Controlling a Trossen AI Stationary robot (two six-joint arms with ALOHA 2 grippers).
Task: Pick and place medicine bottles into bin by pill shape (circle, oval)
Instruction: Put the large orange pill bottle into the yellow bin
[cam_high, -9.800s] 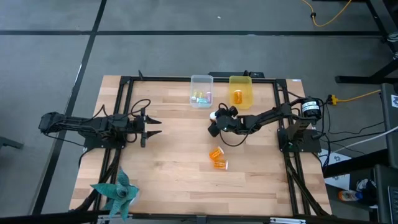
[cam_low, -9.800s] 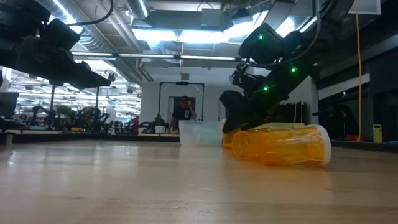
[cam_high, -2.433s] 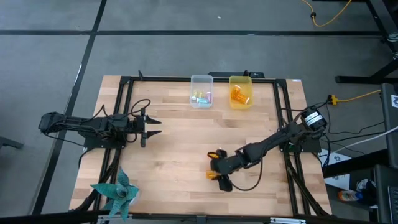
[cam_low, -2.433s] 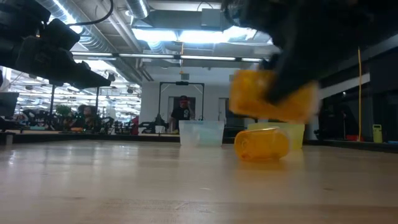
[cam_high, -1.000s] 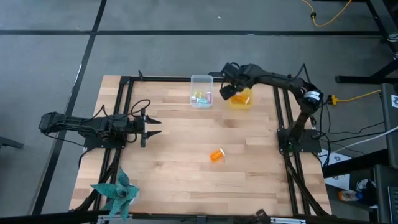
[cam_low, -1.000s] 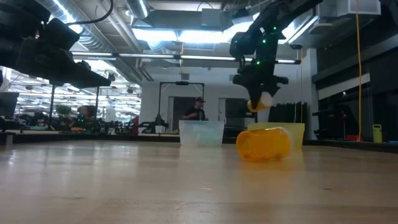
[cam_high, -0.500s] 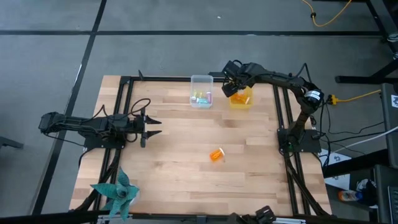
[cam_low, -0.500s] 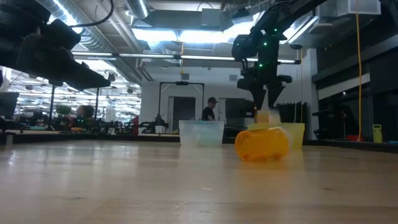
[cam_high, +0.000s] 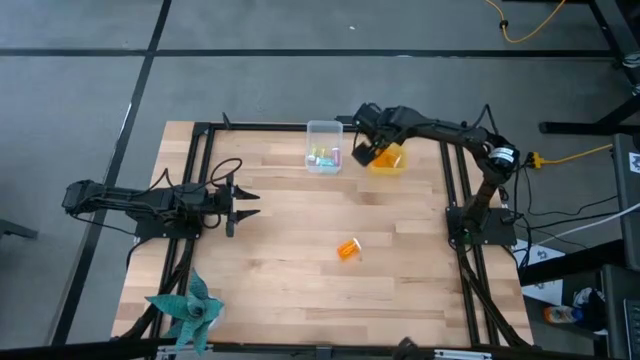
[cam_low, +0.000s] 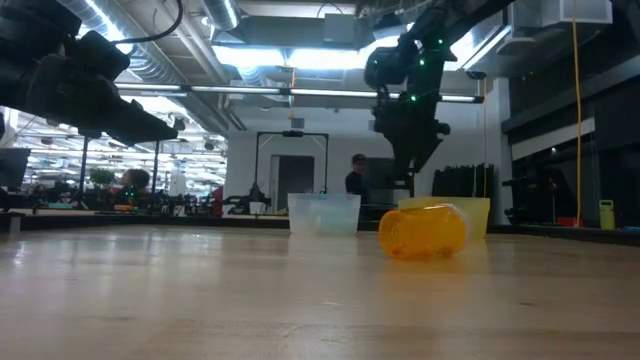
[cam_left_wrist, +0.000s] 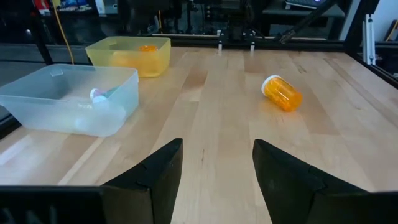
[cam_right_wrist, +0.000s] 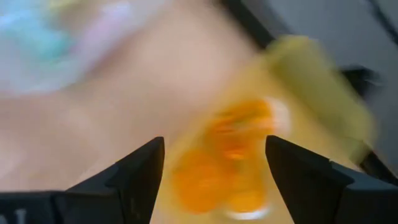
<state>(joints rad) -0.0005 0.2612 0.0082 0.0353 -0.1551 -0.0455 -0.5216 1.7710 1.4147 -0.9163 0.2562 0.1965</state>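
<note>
One amber medicine bottle (cam_high: 348, 249) with a white cap lies on its side mid-table, also shown in the low view (cam_low: 422, 232) and the left wrist view (cam_left_wrist: 282, 93). At the far edge stand a clear bin (cam_high: 323, 145) holding pastel vials and a yellow bin (cam_high: 389, 160) holding amber bottles (cam_right_wrist: 230, 162). My right gripper (cam_high: 360, 153) hovers open over the yellow bin's left rim, with nothing between its fingers (cam_right_wrist: 214, 155). My left gripper (cam_high: 243, 205) waits open at the table's left.
A teal paper pinwheel (cam_high: 185, 310) sits at the near left corner. Black frame rails (cam_high: 455, 200) run along the table's sides. Bare wood lies between the fallen bottle and the bins. A person (cam_low: 357, 180) stands in the room beyond the table.
My right gripper, holding an amber bottle above the yellow bin, has opened and let go. The bottle has dropped into the bin. The gripper has rolled and shifted slightly toward the table's left.
</note>
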